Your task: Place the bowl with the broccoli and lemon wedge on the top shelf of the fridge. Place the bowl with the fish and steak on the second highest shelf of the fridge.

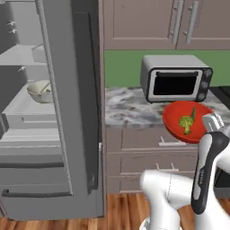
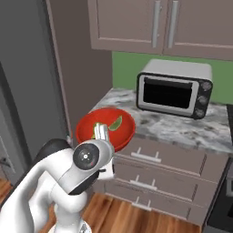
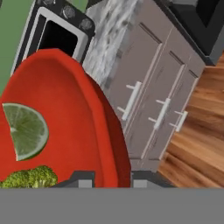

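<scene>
red bowl (image 2: pixel 105 129) held aloft at the worktop (image 1: pixel 130 108) edge, fridge (image 1: pixel 49 112) door open.

the hand (image 3: pixel 113 178) is clamped on the near rim of the red bowl, one fingertip inside the wall and one outside. the bowl hangs in the air in front of the drawers (image 2: pixel 154 166), level with the edge of the marble worktop and forward of the toaster oven (image 2: pixel 175 88). inside it lie a piece of broccoli (image 3: pixel 29 177) next to the hand and a green citrus wedge (image 3: pixel 26 130) further in, apart from each other. to the left the fridge stands open; a pale bowl (image 1: pixel 40 91) sits on one of its upper shelves, contents too small to tell.
</scene>
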You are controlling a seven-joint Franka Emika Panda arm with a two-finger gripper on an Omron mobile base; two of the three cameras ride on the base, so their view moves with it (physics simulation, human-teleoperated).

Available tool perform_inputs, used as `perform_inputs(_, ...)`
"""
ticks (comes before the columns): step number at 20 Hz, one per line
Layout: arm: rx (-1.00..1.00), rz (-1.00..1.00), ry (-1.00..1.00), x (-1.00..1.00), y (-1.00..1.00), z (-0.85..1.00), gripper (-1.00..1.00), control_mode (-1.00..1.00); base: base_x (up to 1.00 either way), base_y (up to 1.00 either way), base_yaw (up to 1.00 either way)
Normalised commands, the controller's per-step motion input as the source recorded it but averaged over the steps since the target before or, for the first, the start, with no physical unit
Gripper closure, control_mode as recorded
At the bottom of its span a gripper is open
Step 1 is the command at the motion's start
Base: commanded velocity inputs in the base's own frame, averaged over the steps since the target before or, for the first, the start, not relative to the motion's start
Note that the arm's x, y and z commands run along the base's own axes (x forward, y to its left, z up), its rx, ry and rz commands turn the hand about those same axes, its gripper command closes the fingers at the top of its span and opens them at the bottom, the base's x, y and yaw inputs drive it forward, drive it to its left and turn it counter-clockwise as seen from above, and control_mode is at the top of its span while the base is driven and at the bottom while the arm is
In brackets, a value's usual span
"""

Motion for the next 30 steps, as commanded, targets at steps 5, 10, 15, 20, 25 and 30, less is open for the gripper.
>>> perform_inputs(5, 0.0, 0.0, 0.0, 0.0, 0.0, 0.0, 1.0, 1.0, -1.0, 0.49, 0.22)
perform_inputs(10, 0.0, 0.0, 0.0, 0.0, 0.0, 0.0, 1.0, 1.0, -0.97, 1.0, 0.21)
perform_inputs(15, 0.0, 0.0, 0.0, 0.0, 0.0, 0.0, 1.0, 1.0, -0.09, 1.0, 0.0)
perform_inputs(20, 0.0, 0.0, 0.0, 0.0, 0.0, 0.0, 1.0, 1.0, 0.39, 1.0, -0.08)
perform_inputs(25, 0.0, 0.0, 0.0, 0.0, 0.0, 0.0, 1.0, 1.0, 0.7, 1.0, -0.14)
perform_inputs(30, 0.0, 0.0, 0.0, 0.0, 0.0, 0.0, 1.0, 1.0, 0.85, 0.72, -0.13)
